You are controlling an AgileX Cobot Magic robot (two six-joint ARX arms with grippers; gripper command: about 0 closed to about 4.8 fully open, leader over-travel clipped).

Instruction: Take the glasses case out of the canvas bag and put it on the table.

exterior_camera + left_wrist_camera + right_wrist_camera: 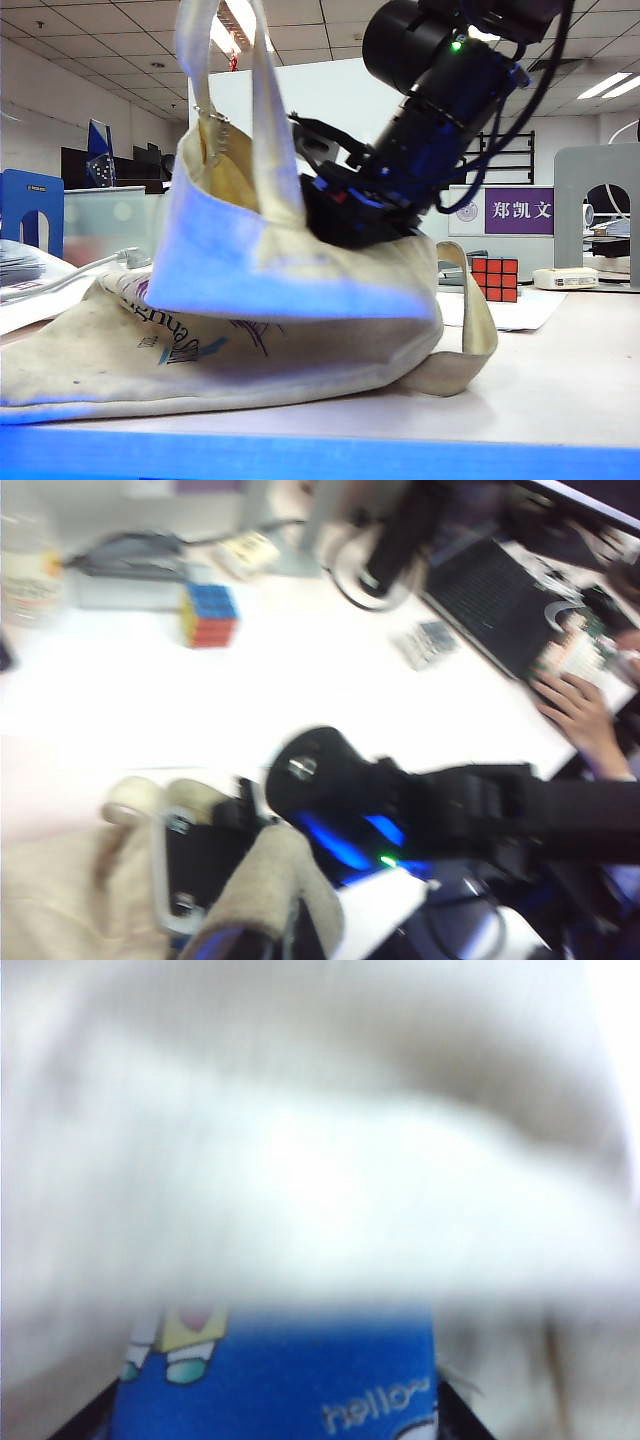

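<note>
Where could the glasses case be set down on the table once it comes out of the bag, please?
Bare table lies in front of the Rubik's cube, right of the canvas bag. The left side is crowded by the bag's spread cloth.

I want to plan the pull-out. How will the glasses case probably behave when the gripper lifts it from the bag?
The glasses case looks glossy, so it may slip between the fingers. Its straight edges suggest a stiff shell that should keep its shape. The floppy bag drapes over it, so the cloth may drag on it.
</note>
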